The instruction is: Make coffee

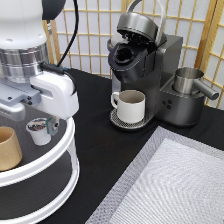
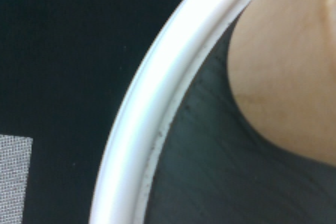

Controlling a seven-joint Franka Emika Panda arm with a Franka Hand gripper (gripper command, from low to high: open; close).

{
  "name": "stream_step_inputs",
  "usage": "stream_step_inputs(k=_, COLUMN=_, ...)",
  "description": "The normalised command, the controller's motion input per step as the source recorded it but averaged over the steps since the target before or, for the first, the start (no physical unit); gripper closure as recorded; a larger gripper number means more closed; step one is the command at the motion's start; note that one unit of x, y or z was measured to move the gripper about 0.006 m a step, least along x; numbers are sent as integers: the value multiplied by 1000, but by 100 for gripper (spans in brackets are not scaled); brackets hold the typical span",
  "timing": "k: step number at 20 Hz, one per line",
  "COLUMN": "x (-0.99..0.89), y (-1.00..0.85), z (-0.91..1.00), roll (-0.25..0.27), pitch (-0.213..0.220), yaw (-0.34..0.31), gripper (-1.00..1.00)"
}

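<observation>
The coffee pod (image 1: 38, 130), small and white with a dark top, stands on the upper tier of a round white shelf (image 1: 70, 150) at the exterior view's left. My gripper (image 1: 46, 126) hangs right at the pod, with the white hand above it. The coffee machine (image 1: 145, 65) stands at the top middle with its lid (image 1: 140, 24) raised and the pod chamber showing. A white handled mug (image 1: 130, 105) sits on its drip tray. The wrist view shows the shelf's white rim (image 2: 150, 125) and a tan cup (image 2: 285, 75).
A tan handleless cup (image 1: 9, 148) stands on the shelf left of the pod. A metal jug (image 1: 190, 81) sits on the machine's right side. A grey woven mat (image 1: 170, 185) covers the black cloth at the bottom right. A slatted screen stands behind.
</observation>
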Motion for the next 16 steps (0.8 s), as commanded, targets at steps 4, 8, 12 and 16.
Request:
stream_step_inputs(k=4, x=-279, y=0, z=-246, roll=0, pitch=-118, yaw=0, gripper=-100)
stream_step_inputs(k=8, x=-357, y=-6, z=-191, roll=0, pitch=-129, yaw=-5, gripper=100)
stream_step_inputs(k=12, x=-446, y=0, z=-153, roll=0, pitch=-123, yaw=-12, gripper=100)
stream_step_inputs(k=16, x=-367, y=4, z=11, roll=0, pitch=-116, yaw=-5, gripper=100)
